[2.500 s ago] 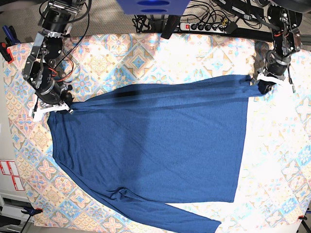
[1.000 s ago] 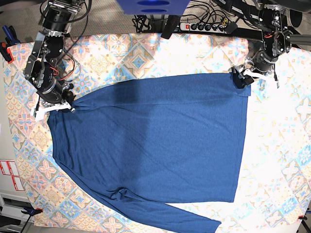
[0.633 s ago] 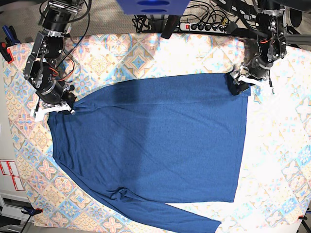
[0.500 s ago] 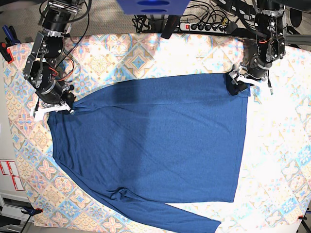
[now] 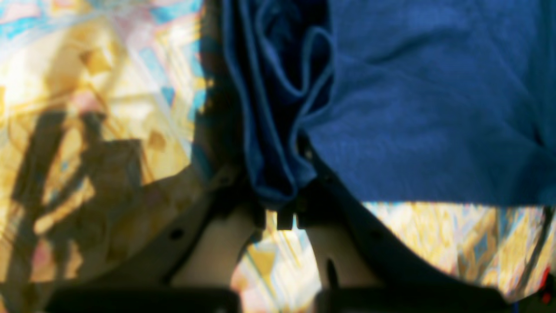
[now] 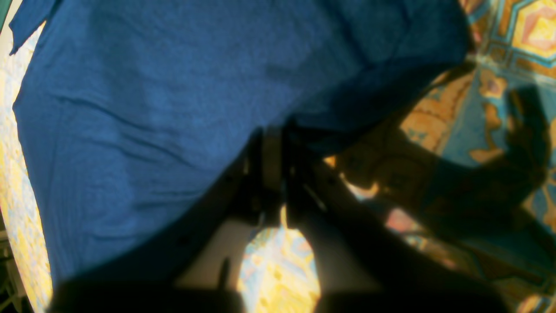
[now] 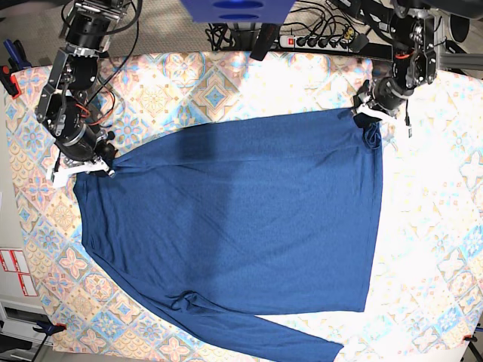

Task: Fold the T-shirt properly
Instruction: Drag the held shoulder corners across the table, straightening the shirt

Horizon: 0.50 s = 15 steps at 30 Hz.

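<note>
The dark blue T-shirt (image 7: 234, 226) lies spread flat over the patterned tablecloth (image 7: 226, 83), one long sleeve (image 7: 264, 332) trailing along the near edge. At its far right corner my left gripper (image 7: 367, 115) is shut on a bunched fold of the hem, which hangs crumpled just below it. The left wrist view shows that fold (image 5: 278, 130) pinched between the fingertips of the left gripper (image 5: 280, 208). My right gripper (image 7: 106, 164) is shut on the shirt's far left corner. In the right wrist view the right gripper (image 6: 271, 182) clamps the fabric edge (image 6: 152, 108).
A black power strip (image 7: 317, 41) with cables lies beyond the table's far edge, next to a blue object (image 7: 238, 9). Red-and-white labels (image 7: 15, 271) sit off the left edge. Bare patterned cloth shows to the right of the shirt (image 7: 430, 226).
My left gripper has stayed shut on the shirt's far right corner and moved down and inward, bunching that corner. The right gripper has stayed where it was, still gripping.
</note>
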### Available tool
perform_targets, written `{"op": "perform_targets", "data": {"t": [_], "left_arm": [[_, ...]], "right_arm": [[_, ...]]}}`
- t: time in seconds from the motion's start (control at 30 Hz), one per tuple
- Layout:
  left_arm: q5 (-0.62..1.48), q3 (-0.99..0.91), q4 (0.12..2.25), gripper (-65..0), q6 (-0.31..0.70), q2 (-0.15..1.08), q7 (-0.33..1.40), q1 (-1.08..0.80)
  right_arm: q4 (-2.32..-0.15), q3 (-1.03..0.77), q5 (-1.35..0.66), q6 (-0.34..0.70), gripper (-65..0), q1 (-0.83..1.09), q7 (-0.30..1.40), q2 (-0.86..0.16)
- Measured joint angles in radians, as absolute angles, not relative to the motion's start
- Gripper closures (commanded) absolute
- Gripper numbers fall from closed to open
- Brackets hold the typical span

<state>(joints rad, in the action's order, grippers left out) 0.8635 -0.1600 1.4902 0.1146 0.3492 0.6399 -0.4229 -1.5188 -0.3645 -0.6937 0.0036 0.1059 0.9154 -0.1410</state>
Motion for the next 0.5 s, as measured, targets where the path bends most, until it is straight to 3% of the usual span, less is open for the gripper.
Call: {"op": "perform_targets", "data": {"t": [0.23,0.5], "left_arm": [[0.866,-0.158,1.656,0.0,0.122,0.392,0.654,-0.527],[0.868,-0.173,1.702,0.0,0.125,0.458,0.647,-0.647]], "right_arm": [[-1.61,-0.366,-0.696,0.005,-0.7,0.183,0.912,-0.146],[-1.65,-0.395,-0.693,0.002,-0.7,0.28,0.918,-0.185]]}}
